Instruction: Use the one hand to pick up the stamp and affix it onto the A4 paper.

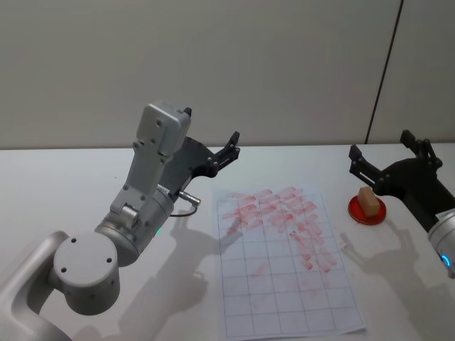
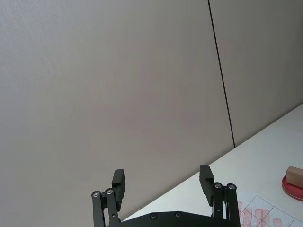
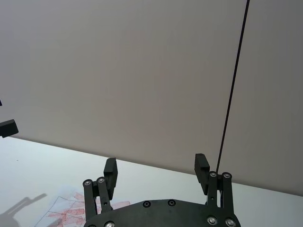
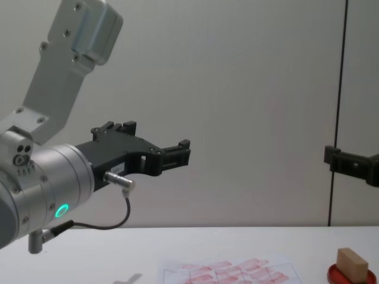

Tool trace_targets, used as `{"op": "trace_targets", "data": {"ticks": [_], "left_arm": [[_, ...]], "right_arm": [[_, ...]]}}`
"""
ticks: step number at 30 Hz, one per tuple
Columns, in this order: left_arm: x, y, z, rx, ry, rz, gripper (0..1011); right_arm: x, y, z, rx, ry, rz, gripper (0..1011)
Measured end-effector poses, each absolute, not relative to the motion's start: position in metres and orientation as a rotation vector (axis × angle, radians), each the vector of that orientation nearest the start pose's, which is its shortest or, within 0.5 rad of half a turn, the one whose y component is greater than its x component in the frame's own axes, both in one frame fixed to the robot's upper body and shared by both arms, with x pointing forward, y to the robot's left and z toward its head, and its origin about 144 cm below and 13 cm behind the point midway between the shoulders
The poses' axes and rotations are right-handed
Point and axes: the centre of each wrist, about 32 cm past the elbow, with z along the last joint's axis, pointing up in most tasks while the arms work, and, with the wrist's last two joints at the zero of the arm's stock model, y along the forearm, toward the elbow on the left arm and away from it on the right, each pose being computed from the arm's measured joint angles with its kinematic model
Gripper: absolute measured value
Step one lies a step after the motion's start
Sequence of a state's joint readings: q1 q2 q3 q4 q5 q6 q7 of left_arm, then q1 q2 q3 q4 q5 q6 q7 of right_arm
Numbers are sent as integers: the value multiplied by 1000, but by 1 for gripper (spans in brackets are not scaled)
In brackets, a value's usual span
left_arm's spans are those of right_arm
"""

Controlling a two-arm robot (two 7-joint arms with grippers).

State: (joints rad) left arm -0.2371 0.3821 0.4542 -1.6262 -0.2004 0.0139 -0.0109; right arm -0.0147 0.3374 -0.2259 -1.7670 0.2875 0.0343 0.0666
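Plain pale wall panels point(image 1: 213, 64) close the room behind, split by one thin dark vertical seam point(image 1: 384, 71) on the right side. Below them a smooth white table point(image 1: 64, 177) stretches across the whole width, and soft grey shadows of the arms fall on it.

A white sheet of paper point(image 1: 284, 284) lies flat near the middle of the table, ruled with a thin grid. Its far rows are crowded with red and pink rectangular marks, while the near rows are mostly bare.

To the right of the paper's far corner, and apart from it, sits a small round red dish point(image 1: 354, 210). The stamp point(image 1: 367, 201), a little tan wooden block, stands on the dish. The chest view shows the stamp point(image 4: 351, 263) rising above the dish rim.

The left end effector point(image 1: 211, 124) hangs above the table, left of the paper's far edge and aimed at the wall, with its black fingers spread wide. A blue-green ring point(image 4: 61, 210) glows on its silver wrist, and a thin cable point(image 4: 112, 223) loops beneath.

The right end effector point(image 1: 379, 143) hovers just beyond and above the dish, clear of the stamp. Its fingers are also spread wide, as the right wrist view shows point(image 3: 155, 165).
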Motion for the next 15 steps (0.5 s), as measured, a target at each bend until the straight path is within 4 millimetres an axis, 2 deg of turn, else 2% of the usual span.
{"op": "trace_targets", "data": {"ticks": [15], "left_arm": [[492,198,1204,61,-268,1124,1002]], "right_arm": [[443,-237,1189,26,-75,-1229,1001]]}}
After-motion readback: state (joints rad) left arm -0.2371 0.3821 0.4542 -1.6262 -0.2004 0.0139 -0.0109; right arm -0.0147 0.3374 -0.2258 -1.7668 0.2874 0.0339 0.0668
